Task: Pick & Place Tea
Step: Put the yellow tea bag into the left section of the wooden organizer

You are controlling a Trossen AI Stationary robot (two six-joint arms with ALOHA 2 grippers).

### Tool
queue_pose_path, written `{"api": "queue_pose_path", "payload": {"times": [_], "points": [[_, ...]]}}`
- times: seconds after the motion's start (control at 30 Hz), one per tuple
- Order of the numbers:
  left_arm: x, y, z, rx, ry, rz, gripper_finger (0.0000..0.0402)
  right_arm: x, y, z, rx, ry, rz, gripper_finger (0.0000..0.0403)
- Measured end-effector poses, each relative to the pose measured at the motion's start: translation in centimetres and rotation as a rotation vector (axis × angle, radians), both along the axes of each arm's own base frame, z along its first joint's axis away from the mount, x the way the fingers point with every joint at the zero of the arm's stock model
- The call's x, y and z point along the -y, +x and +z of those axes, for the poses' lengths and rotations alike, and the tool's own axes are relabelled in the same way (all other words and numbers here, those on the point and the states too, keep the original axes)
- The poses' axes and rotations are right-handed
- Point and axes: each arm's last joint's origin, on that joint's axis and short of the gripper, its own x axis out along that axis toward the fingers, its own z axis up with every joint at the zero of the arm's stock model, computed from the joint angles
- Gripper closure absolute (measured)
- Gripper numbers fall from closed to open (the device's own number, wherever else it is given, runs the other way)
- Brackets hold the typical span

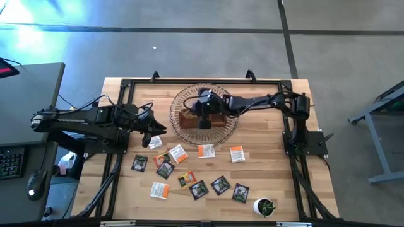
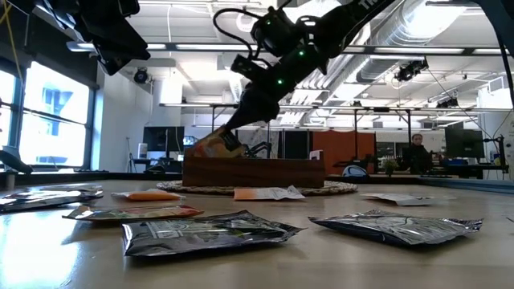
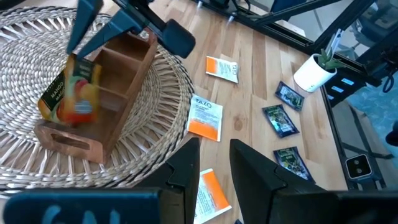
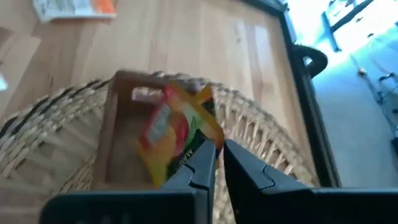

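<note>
Your right gripper sits at the bottom centre of its wrist view, its dark fingers close together with only a thin slit between them, their tips against a corner of a glossy yellow-red sachet; you cannot tell whether they pinch it. That crinkled square packet leans tilted at the end compartment of the brown wooden tray, which rests on a round woven wicker mat. The tray's other compartments are hard to make out. Your left gripper, low in its wrist view, stands parted and empty. Other flat sachets, white-and-orange and black, lie scattered across the lower middle of the high view.
</note>
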Motion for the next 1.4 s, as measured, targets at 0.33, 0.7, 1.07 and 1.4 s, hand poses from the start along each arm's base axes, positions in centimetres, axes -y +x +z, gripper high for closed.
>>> {"api": "queue_pose_path", "payload": {"times": [0.33, 0.7, 1.07, 1.4], "points": [[-0.1, 0.0, 0.0, 0.000, 0.021, 0.043, 0.0314, -0.1, 0.3, 0.5, 0.060, 0.002, 0.029, 0.0320], [-0.1, 0.0, 0.0, 0.000, 0.022, 0.044, 0.0314, -2.9, 0.9, 0.5, 0.054, -0.070, -0.049, 0.0335], [-0.1, 0.0, 0.0, -0.005, 0.018, 0.037, 0.0314, -1.0, -0.5, 2.2, 0.106, 0.129, -0.126, 0.0308], [-0.1, 0.0, 0.0, -0.001, 0.019, 0.037, 0.0314, 0.5, -1.6, -0.5, 0.144, 0.250, -0.159, 0.0295]]}}
